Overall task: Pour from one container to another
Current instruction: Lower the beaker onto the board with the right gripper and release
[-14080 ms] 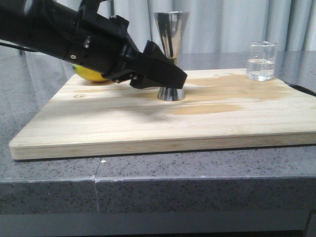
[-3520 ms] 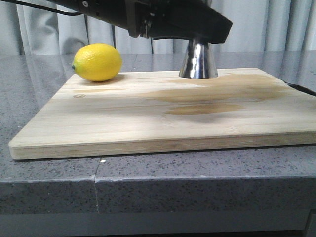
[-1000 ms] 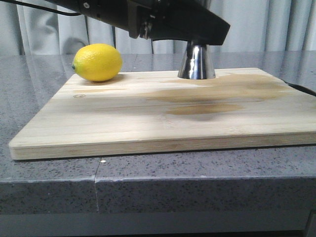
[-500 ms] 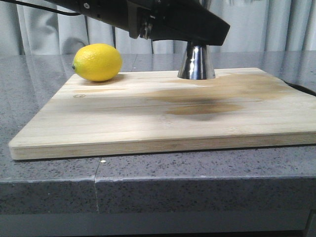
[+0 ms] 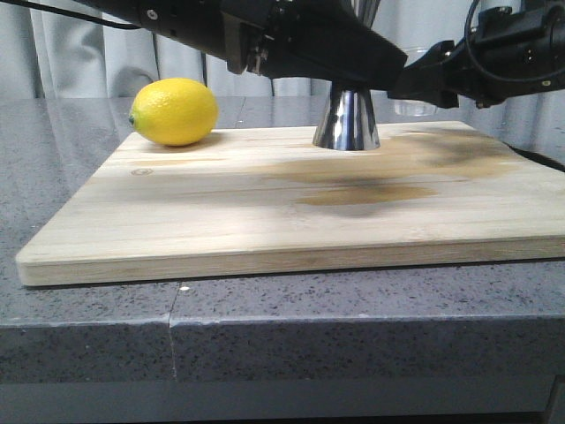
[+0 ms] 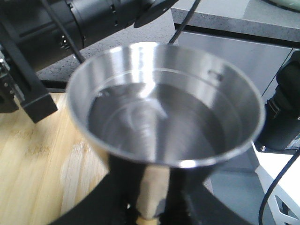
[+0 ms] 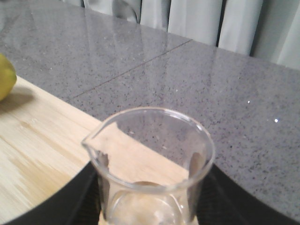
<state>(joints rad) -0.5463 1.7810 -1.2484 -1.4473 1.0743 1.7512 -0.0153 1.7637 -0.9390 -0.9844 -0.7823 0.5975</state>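
My left gripper (image 5: 353, 66) is shut on the waist of the steel jigger (image 5: 346, 122), and only the jigger's lower cone shows below the black fingers. It hangs over the far part of the wooden board (image 5: 221, 221). In the left wrist view the jigger (image 6: 164, 108) stands upright with clear liquid in its upper cup, its waist clamped in the left gripper (image 6: 152, 208). My right gripper (image 5: 410, 90), just right of the jigger, is shut on the clear glass cup (image 5: 415, 109). In the right wrist view the cup (image 7: 150, 159) is upright in the right gripper (image 7: 150, 192) and looks almost empty.
A yellow lemon (image 5: 174, 111) lies on the board's far left corner, with its edge also showing as a lemon (image 7: 3, 75) in the right wrist view. Damp brown patches (image 5: 371, 190) mark the board's middle. The grey stone counter (image 5: 265, 336) surrounds it; curtains hang behind.
My right arm has come into the front view from the upper right, holding the glass cup close to the jigger. The jigger has shifted right and up.
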